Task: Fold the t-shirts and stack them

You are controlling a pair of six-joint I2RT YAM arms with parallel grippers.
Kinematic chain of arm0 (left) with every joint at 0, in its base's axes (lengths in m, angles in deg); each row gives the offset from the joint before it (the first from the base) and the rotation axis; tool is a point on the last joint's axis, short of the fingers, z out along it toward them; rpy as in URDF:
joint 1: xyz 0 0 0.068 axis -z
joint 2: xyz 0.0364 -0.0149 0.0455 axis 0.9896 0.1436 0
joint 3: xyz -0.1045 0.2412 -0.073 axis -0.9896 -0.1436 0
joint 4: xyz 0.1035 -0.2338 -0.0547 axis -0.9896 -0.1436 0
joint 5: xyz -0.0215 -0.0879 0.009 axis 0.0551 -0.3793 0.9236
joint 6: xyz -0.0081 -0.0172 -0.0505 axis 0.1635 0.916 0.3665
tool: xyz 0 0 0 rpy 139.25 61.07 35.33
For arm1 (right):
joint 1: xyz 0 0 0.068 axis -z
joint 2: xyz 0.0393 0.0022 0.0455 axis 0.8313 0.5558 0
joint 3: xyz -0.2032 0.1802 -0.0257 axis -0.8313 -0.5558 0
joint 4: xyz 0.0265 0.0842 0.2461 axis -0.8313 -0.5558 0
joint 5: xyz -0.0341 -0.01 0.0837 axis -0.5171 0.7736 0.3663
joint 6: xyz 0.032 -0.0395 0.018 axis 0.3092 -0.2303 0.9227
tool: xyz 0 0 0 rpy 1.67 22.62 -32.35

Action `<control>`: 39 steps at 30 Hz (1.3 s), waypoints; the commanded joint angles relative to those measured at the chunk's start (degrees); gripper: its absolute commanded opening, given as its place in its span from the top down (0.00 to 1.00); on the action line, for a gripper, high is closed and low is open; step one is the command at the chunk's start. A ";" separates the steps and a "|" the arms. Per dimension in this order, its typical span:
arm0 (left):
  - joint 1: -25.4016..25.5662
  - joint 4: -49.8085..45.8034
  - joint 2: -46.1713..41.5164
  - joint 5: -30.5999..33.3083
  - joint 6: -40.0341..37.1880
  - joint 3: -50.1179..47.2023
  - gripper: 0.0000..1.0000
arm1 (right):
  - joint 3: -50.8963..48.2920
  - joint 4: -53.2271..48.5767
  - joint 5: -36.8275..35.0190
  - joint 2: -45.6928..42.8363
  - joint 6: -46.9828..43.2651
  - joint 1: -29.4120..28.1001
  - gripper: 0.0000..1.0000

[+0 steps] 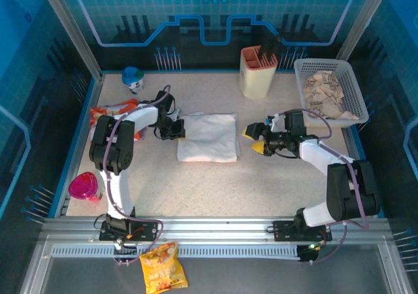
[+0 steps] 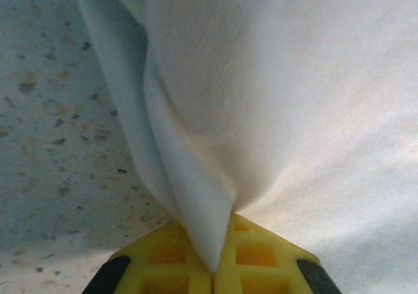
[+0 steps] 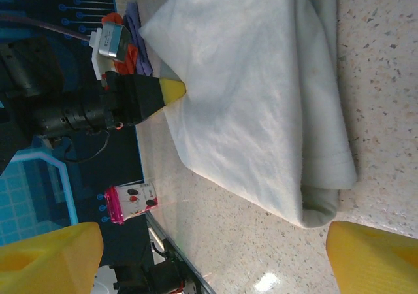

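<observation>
**Odds and ends around the worktop**

The speckled, pale worktop (image 1: 196, 189) carried several stray items. At the back right stood a white mesh basket (image 1: 356, 91) holding crumpled tan scraps (image 1: 325, 93). Just left of it was a cream holder (image 1: 257, 78) with a dark tool (image 1: 268, 51) sticking up from it. A small blue-capped container (image 1: 133, 78) sat at the back left, with folded orange and purple clothes lying nearer along the left edge. A pink cup (image 1: 83, 186) stood at the near left corner. A yellow snack bag (image 1: 163, 268) lay below the metal rail (image 1: 215, 228).
</observation>
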 commanded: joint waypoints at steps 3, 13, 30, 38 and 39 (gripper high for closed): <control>-0.11 -7.75 -5.29 9.97 -0.87 4.22 1.00 | -0.87 -2.15 2.49 -1.65 -2.39 1.40 0.11; -1.76 -20.17 -12.80 22.67 -5.72 11.71 1.00 | 0.08 -3.05 3.58 -1.08 -3.53 1.51 0.11; -9.35 -33.08 -15.27 34.33 -17.02 26.15 1.00 | 1.14 -6.75 3.96 0.89 -4.67 1.53 0.12; -13.74 -33.97 -15.62 35.25 -19.80 29.67 1.00 | 1.87 -10.26 2.93 -0.56 -5.46 0.96 0.12; -14.43 -33.90 -15.64 35.08 -19.95 30.41 1.00 | 2.04 -11.00 2.78 -0.73 -5.74 0.83 0.12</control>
